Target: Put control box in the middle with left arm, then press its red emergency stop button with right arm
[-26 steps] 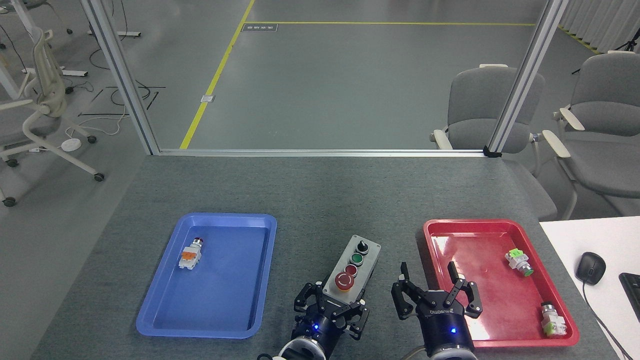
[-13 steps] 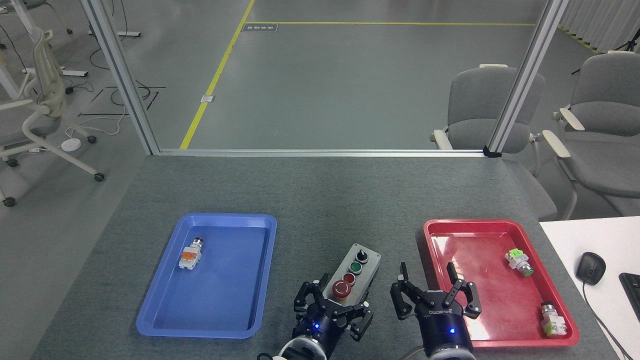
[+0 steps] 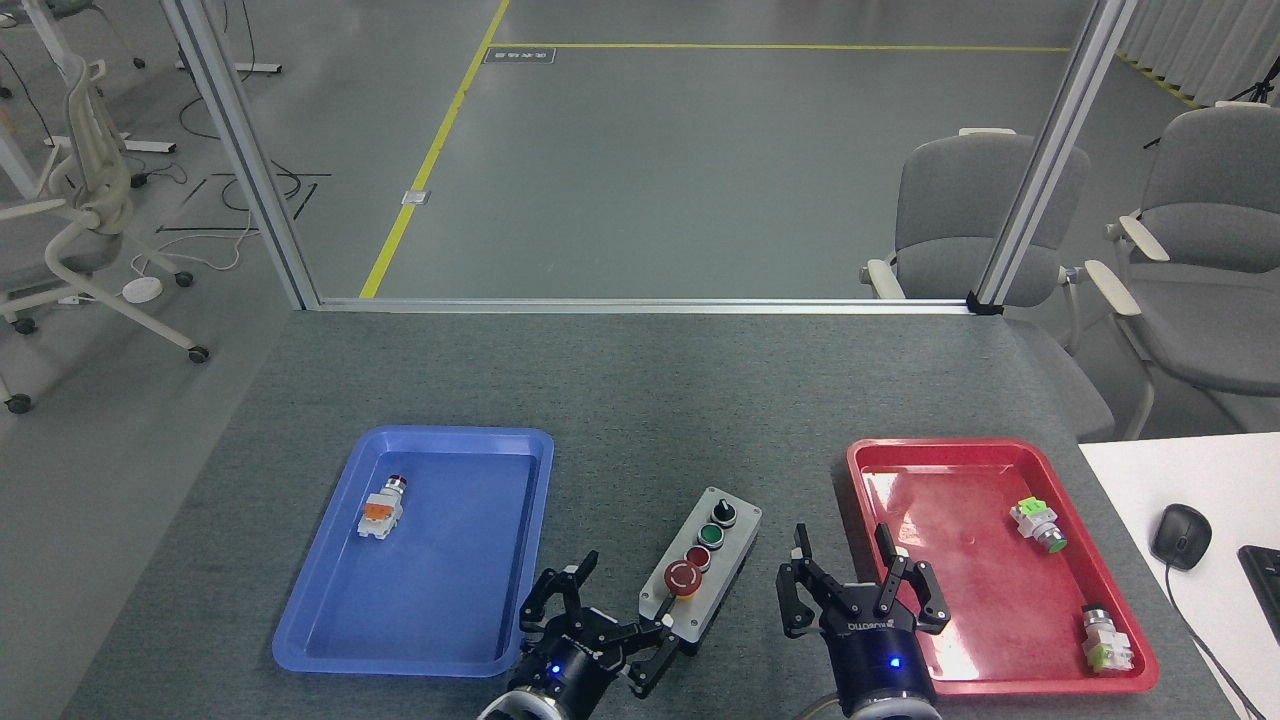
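The control box (image 3: 722, 548), light grey on a black base, lies on the grey tabletop (image 3: 640, 400) between the two trays, slanted with its black knob end farthest from me. Its red emergency stop button (image 3: 684, 577) sits at the near end. My left gripper (image 3: 598, 612) is open just left of and below the box's near end. One finger (image 3: 655, 640) reaches up to that end, and I cannot tell whether it touches. Right of the box, my right gripper (image 3: 855, 575) is open and empty, fingers pointing away from me.
A blue tray (image 3: 318, 600) at the left holds a small red-tipped switch (image 3: 382, 508). The red tray (image 3: 860, 462) at the right holds two small push-button parts (image 3: 1038, 526) (image 3: 1105, 640). A white desk with a mouse (image 3: 1180, 535) adjoins the right side.
The box came a little nearer to me and settled on the table. My left gripper then let go of it, opened and drew back to the left. My right gripper shifted slightly left and nearer.
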Controlling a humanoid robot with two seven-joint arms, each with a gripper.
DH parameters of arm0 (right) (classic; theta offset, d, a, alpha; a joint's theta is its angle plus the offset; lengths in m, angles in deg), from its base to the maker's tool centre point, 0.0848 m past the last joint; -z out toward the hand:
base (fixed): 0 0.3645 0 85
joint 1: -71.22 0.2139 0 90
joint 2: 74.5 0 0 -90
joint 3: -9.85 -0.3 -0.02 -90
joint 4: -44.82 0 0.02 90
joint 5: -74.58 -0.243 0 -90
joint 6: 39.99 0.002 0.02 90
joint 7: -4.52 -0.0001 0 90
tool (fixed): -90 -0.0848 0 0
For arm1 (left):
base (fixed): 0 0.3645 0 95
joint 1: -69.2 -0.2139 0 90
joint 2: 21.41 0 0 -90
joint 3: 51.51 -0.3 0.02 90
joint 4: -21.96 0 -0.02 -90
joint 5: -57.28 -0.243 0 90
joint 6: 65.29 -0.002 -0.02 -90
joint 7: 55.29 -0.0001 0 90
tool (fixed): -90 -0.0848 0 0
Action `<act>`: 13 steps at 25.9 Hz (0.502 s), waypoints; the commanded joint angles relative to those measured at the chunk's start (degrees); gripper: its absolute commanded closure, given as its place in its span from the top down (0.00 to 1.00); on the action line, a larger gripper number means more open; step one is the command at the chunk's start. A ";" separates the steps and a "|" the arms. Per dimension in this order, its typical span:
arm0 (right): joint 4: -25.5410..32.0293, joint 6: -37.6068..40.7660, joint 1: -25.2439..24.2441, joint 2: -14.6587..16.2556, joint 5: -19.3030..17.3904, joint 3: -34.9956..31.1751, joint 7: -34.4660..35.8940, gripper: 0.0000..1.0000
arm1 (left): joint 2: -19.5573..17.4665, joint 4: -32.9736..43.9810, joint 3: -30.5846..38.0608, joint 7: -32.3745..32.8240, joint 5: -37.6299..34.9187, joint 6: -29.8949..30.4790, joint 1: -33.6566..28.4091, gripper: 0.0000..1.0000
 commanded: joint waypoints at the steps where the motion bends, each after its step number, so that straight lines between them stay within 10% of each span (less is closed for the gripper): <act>1: 0.00 0.18 -0.04 -0.01 -0.06 0.15 -0.09 0.80 | -5.68 5.43 2.32 0.04 0.13 1.04 -3.14 0.99; 13: -0.09 7.12 -0.13 -1.06 2.22 2.96 -0.17 0.00 | -8.85 12.47 35.72 -0.05 0.75 12.47 -8.77 0.99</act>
